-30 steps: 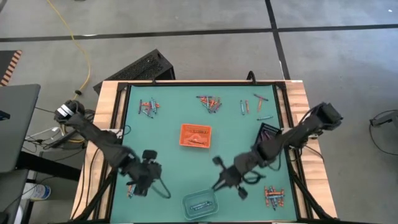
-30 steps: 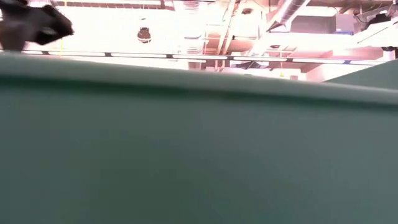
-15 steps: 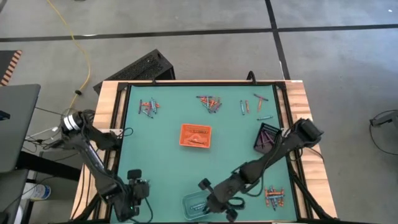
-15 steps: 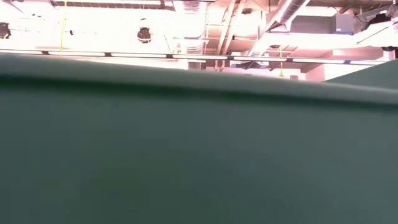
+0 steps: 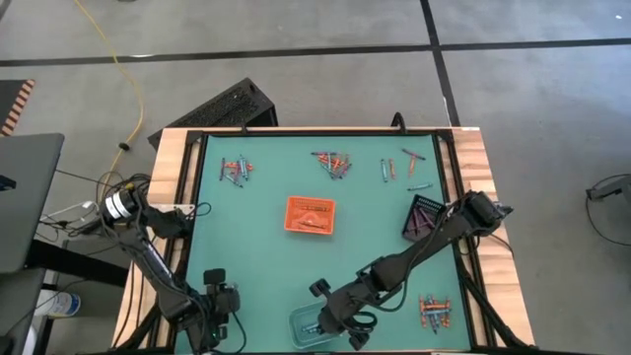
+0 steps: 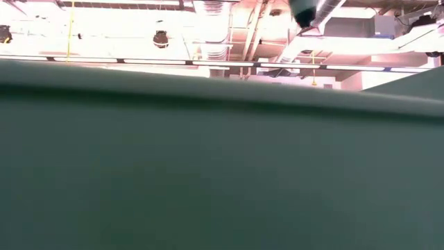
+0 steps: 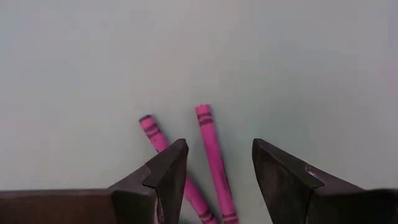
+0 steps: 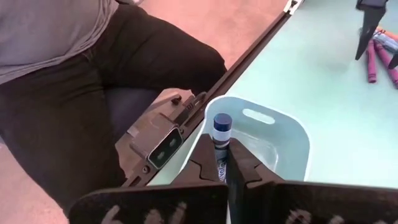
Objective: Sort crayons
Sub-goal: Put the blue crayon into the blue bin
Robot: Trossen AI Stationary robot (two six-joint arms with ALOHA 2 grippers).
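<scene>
The crayons are all over the green surface [image 5: 266, 266], so I'll use the orange tray [image 5: 311, 214] in the middle as my anchor. Far side of it: a small pile [image 5: 235, 170] toward the left arm's side, another bunch [image 5: 333, 163] nearly straight behind it, and a loose scatter [image 5: 402, 168] toward the right arm's side. Near side, over at the right arm's corner, there's one more cluster [image 5: 434, 312]. The orange tray itself has a few orange-red ones lying in it.

The right claw [image 8: 221, 163] is pinched tight on a blue crayon [image 8: 221, 134], held upright between its fingers right over the clear tray [image 8: 286, 134], which sits at the near edge, straight in front of the orange tray. In the high view that claw [image 5: 330, 320] is right at the clear tray [image 5: 302, 333].

The left claw [image 7: 216, 165] is spread wide, holding nothing, poised over two magenta crayons [image 7: 211, 155] lying side by side on the surface, near-left of the orange tray.

A black tray [image 5: 421, 216] sits off to the right arm's side of the orange tray. A seated person [image 8: 81, 81] shows just past the near edge.
</scene>
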